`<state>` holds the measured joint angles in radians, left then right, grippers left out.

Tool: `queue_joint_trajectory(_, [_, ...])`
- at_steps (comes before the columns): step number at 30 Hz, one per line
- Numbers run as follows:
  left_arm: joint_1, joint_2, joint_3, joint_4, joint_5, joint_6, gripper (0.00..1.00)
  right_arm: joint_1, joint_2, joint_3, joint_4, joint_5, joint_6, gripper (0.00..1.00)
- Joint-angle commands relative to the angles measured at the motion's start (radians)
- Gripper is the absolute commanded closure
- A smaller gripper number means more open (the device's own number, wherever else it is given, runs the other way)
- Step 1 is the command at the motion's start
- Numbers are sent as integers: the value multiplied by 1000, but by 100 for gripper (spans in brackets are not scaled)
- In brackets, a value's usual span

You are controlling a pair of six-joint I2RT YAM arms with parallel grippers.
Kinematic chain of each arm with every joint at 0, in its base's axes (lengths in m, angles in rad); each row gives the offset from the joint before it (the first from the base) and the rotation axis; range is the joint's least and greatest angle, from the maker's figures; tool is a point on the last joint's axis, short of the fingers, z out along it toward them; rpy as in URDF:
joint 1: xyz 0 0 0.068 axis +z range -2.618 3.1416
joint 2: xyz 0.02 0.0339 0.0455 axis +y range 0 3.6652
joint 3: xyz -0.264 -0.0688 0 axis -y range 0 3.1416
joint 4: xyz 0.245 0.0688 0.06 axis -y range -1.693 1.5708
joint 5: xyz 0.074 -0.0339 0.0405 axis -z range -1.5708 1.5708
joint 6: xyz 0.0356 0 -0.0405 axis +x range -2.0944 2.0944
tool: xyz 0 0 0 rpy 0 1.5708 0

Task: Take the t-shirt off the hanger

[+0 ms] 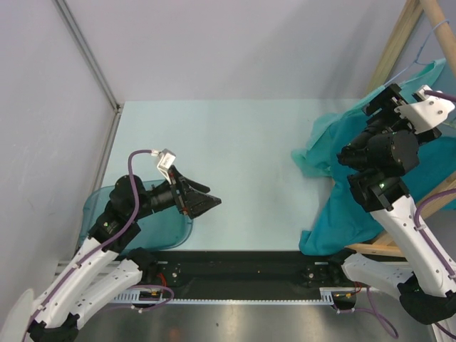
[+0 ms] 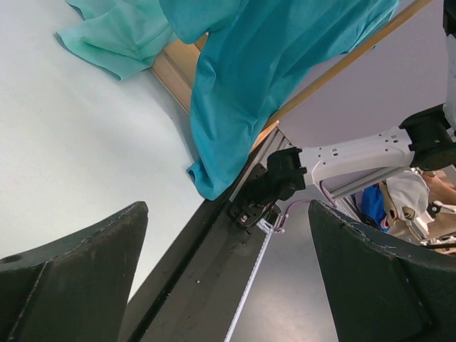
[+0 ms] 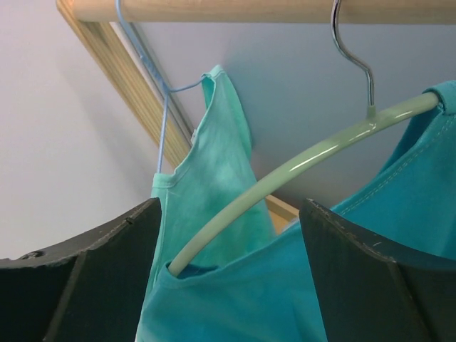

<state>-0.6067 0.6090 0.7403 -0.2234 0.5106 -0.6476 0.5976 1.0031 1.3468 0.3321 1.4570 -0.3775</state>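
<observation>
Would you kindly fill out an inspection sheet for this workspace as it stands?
Surface: pale table, t-shirt fabric draped on right side.
Job's things: teal t-shirt partly on pale hanger, hooked over wooden rod.
Clutter: lighter green garment hanging behind; translucent teal tub at table's near-left edge.
Tools: left tool open, empty; right tool open, hanger framed between its fingers.
Cables: purple cable looped behind left tool.
Surroundings: grey wall panels.

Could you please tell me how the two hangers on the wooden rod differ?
The green hanger is thick, with a metal hook, and holds the teal t-shirt; the blue hanger is thin wire, carrying a paler mint garment. Both hang from the wooden rod.
</observation>
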Motion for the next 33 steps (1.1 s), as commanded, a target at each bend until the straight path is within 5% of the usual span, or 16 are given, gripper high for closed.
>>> queue_joint_trajectory(1, [-2, 11, -4, 45, 31, -34, 0, -53, 11, 64, -123, -41, 92, 18])
queue_joint_trajectory(13, [-2, 41, 31, 41, 39, -40, 0, -219, 2, 52, -301, -93, 426, 21])
queue_joint_trajectory(33, [-2, 87, 10, 105, 62, -67, 1, -297, -44, 143, -654, -374, 706, 84])
